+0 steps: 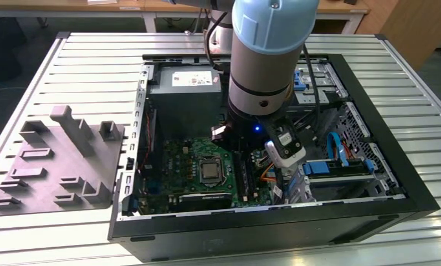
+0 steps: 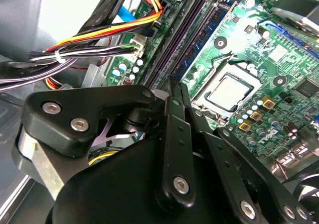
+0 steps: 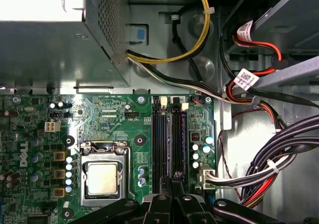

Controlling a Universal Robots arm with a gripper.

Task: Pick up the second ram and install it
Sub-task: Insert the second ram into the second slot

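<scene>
The arm reaches down into the open computer case (image 1: 420,194), with the gripper (image 3: 172,178) poised over the far end of the memory slots (image 3: 169,134). These lie just to the exterior view's right of the processor (image 3: 102,178). In both wrist views the fingers (image 2: 172,129) are pressed together, and I can make out nothing held between them.

In the second wrist view a slim blue stick stands on edge in the slot row just beyond the fingertips. I take it for the second ram (image 2: 207,35), though I cannot tell whether it is fully seated.

The main risks, as I judge them:
- The stick's top edge is narrow. If the closed tips press off its line, they could slip sideways onto the green board (image 3: 104,112) or the neighbouring slot.
- Pressure at one end only may leave the stick tilted, one end down and the other end proud, so the end clips do not catch.
- Hard pressure on a crooked stick may bend the stick or the board.
- The bundle of cables (image 3: 269,169) lies near on the exterior view's right, where the wrist could snag it.
</scene>
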